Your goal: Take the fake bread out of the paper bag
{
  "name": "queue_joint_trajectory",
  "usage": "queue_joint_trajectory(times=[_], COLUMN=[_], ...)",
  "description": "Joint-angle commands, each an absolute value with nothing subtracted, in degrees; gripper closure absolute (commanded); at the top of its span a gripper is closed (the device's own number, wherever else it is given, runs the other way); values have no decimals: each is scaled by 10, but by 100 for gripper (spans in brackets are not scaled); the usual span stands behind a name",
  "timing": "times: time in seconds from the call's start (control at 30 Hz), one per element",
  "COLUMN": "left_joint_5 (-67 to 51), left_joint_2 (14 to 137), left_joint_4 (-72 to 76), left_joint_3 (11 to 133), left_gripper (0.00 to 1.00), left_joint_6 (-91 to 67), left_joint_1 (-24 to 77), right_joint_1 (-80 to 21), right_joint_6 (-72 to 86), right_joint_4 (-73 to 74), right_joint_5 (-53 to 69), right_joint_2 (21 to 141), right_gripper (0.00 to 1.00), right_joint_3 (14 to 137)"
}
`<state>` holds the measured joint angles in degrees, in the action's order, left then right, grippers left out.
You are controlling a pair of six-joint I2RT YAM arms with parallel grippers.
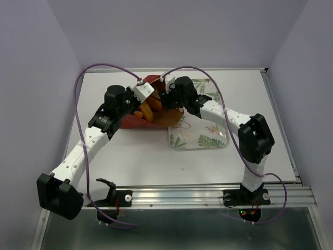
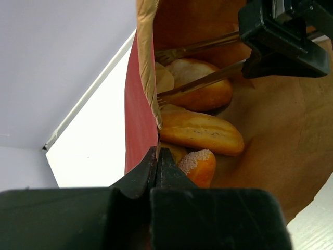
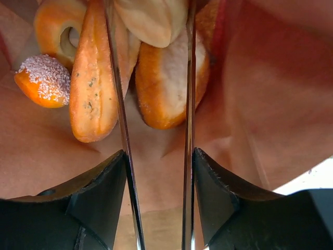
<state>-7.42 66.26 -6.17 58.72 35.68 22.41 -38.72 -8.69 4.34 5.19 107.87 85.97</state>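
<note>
The dark red paper bag (image 1: 136,121) lies on its side with its mouth held open. My left gripper (image 2: 157,157) is shut on the bag's upper edge (image 2: 140,114). My right gripper (image 3: 159,156) is closing on metal tongs (image 3: 121,114) that reach into the bag. The tong arms straddle one oblong loaf (image 3: 166,86), with a pale wedge (image 3: 153,18) above it. Beside them lie a seeded loaf (image 3: 93,88), a ring bagel (image 3: 54,28) and a sesame-topped bun (image 3: 44,80). The left wrist view also shows the bread (image 2: 200,133) inside the bag.
A leaf-patterned rectangular tray (image 1: 205,140) lies just right of the bag, under my right arm. The white table (image 1: 135,156) is edged by a metal rail at the front. Purple cables loop over both arms.
</note>
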Motion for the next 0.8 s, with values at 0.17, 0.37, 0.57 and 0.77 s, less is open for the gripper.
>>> queue_joint_trajectory(times=[0.17,0.37,0.57,0.77], left_joint_5=[-86,-27,60,51], left_joint_2=[662,671,720,727], left_joint_4=[-8,20,47,46], left_joint_3=[624,624,669,675], left_gripper=[100,100,100,100], left_joint_6=[373,359,340,350], left_joint_1=[226,226,226,226], right_joint_1=[-389,-389,-389,-389], right_joint_6=[-78,-52,-21,-2], right_joint_4=[47,68,104,115], right_joint_5=[104,105,125,115], right_joint_2=[1078,1042,977,914], right_gripper=[58,71,78,79], right_joint_3=[885,885,859,831])
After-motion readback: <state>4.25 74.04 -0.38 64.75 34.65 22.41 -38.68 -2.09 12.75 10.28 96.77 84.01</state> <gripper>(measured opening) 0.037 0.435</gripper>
